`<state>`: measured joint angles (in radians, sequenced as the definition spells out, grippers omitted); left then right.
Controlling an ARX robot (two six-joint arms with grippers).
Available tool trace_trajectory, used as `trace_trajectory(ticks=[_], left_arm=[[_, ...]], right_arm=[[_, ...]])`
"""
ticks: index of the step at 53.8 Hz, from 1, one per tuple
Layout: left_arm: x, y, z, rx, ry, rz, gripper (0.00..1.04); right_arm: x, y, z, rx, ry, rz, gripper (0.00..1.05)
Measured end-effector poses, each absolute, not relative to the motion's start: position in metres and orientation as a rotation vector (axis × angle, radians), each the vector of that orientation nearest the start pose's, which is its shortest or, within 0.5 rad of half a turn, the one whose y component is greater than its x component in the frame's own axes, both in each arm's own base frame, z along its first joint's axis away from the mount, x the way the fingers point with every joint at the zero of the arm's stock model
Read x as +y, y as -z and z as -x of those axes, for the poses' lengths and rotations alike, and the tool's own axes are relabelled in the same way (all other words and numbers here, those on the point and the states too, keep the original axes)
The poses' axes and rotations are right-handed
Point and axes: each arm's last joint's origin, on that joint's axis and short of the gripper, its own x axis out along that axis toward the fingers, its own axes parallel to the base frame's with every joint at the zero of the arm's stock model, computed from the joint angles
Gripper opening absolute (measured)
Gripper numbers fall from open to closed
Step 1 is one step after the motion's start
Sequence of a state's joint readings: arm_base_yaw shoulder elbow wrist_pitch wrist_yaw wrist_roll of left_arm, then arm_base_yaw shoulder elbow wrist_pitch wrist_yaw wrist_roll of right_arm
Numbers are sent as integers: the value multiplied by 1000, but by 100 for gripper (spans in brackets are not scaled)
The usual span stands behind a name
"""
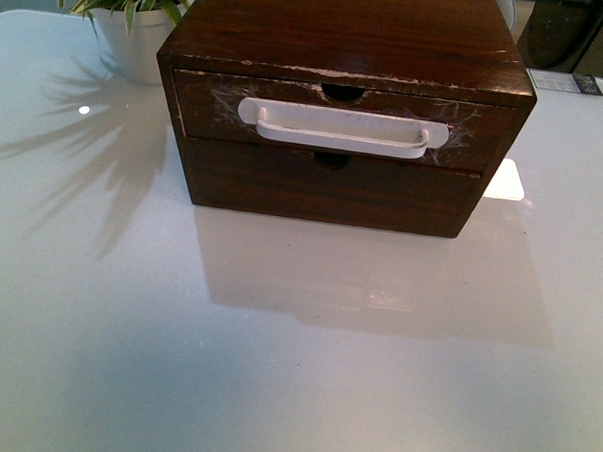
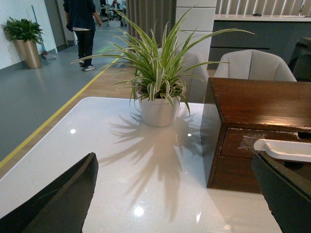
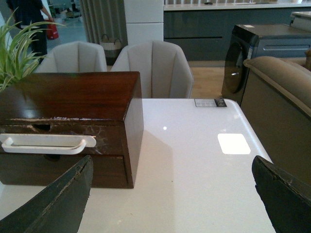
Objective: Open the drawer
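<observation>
A dark brown wooden chest [image 1: 350, 33] stands on the white table [image 1: 275, 365]. Its upper drawer [image 1: 212, 107] is shut, with whitish scratches, a half-round notch in its top edge and a wide white bar handle [image 1: 341, 128]. Below it is a plain handleless drawer front [image 1: 283, 185]. Neither arm shows in the front view. My left gripper [image 2: 177, 194] is open and empty, to the left of the chest, with the handle's end [image 2: 284, 148] by one finger. My right gripper [image 3: 172, 194] is open and empty, to the right of the chest; the handle [image 3: 46, 143] shows there too.
A potted spider plant [image 1: 140, 19] stands at the table's back left, beside the chest. A small label [image 1: 566, 82] lies at the back right corner. Chairs [image 3: 150, 68] stand behind the table, and a sofa arm [image 3: 282, 92] is beside its right edge.
</observation>
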<state>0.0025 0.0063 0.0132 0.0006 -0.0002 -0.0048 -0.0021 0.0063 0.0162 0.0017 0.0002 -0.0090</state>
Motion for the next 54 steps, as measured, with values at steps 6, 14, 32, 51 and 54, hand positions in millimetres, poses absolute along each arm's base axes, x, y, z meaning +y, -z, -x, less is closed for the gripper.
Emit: trace_trajectory(ticks=[6,14,32,51,54], left_arm=[[0,-168,-97,-7,-3,5,96],[0,-168,-97,-7,-3,5,96],[0,-168,-97,-7,-3,5,96],[0,-168,-97,-8,-2,5,96],[0,-167,-98,19,23,-2,96]], right_arm=[[0,-169,-97,-12,2,9,96],[0,-169,-97,-12,2,9,96],[0,-169,-97,-12,2,9,96],[-2,-166,-107,441,207,126,96],[-4,-170,-115,449,174,167,96]])
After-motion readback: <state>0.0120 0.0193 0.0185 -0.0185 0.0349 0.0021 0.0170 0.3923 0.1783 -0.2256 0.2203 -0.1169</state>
